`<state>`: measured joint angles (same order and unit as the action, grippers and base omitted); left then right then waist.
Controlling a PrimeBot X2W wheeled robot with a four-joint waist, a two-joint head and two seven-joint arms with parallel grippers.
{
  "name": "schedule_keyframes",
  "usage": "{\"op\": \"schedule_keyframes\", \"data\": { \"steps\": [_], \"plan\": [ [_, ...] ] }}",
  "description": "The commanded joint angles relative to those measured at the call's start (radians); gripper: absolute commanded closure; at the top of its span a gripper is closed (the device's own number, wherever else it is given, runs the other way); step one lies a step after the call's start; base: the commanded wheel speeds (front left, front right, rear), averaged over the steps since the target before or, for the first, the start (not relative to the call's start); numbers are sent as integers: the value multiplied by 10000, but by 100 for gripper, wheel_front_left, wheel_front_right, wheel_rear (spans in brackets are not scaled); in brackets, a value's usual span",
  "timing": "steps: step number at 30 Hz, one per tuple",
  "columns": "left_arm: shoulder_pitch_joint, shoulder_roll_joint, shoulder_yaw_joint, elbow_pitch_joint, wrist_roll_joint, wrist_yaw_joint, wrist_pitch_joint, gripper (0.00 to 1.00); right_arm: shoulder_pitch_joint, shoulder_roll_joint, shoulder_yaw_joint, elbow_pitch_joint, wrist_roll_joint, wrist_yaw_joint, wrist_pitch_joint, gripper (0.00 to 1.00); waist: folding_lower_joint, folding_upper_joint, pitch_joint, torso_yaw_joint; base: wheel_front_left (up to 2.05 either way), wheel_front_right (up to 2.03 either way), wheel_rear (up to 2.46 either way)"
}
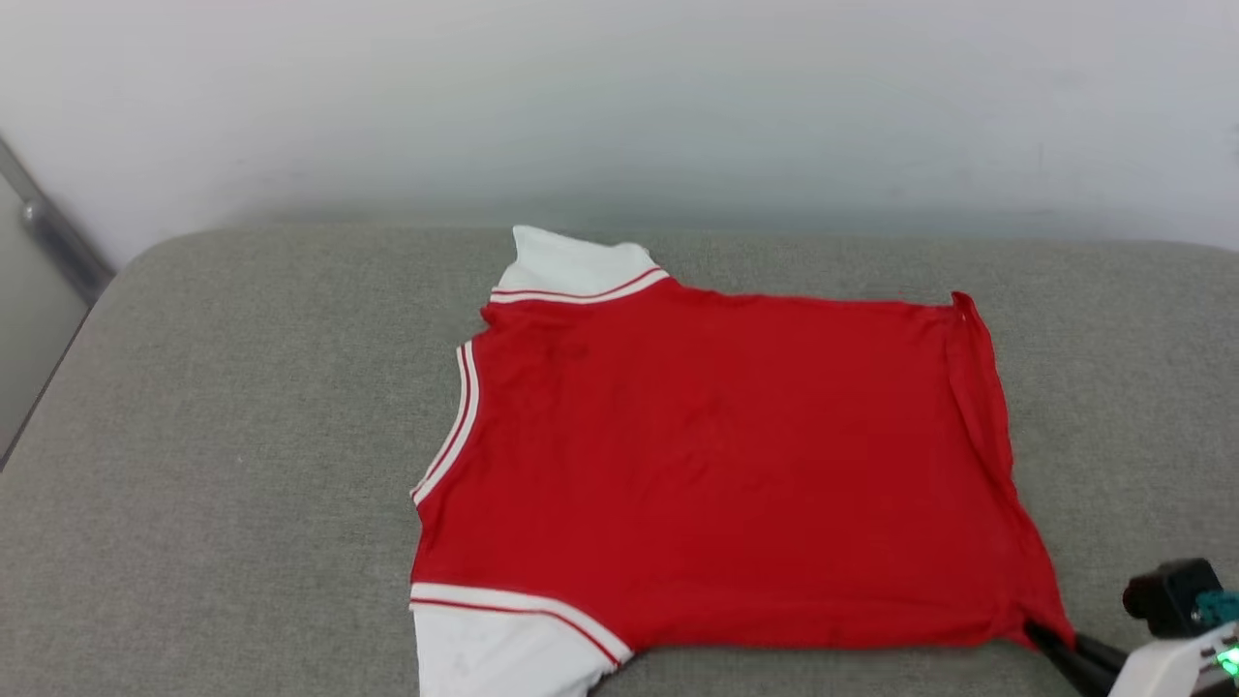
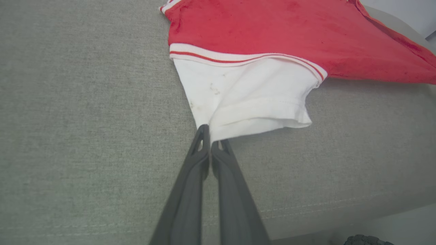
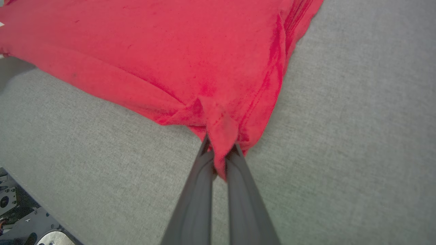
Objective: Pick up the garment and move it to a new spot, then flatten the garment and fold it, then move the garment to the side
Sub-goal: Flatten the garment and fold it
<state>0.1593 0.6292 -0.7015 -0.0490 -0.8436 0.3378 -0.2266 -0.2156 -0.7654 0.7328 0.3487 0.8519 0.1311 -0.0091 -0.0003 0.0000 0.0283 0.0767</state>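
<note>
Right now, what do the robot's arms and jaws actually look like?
The jaws are two long, slim dark-grey fingers with small slots near the tips: left fingers, right fingers. Behind the right ones sits a white wrist casing with a green light, a black block and a teal cord.

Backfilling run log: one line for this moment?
left claw: shut on garment, white sleeve hem | right claw: shut on red hem corner | garment: spread out | surface: grey cushion

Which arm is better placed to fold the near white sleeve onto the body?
Left, probably: the left gripper is shut on the garment at its white sleeve hem; the right gripper pinches a red corner.
</note>
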Motion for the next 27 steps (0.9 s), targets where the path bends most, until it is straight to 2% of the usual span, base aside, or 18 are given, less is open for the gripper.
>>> {"op": "schedule_keyframes", "data": {
  "steps": [1,6,12,18,27],
  "plan": [
    [366,-37,-96,-81,-87,46,-52,100,630,-112,-370,-299,-120,-7,148,100,3,0,-167,-34,0,0,0],
    [959,-218,-472,-174,-294,-25,103,100,2182,-86,-1591,-1092,-627,-7,746,100,3,0,-240,-15,0,0,0],
    [454,1,-240,-247,-62,-28,16,100,3147,480,-3175,-1882,-1323,-7,1438,100,3,0,-128,52,0,0,0],
    [-952,246,-44,-210,473,-350,190,100,2944,1232,-4498,-2642,-1937,-7,1954,100,3,0,224,-6,0,0,0],
    [-3708,573,159,431,1178,-1217,832,100,2070,1651,-5280,-3576,-2406,-7,2711,100,3,0,1288,-342,0,0,0]
  ]
}}
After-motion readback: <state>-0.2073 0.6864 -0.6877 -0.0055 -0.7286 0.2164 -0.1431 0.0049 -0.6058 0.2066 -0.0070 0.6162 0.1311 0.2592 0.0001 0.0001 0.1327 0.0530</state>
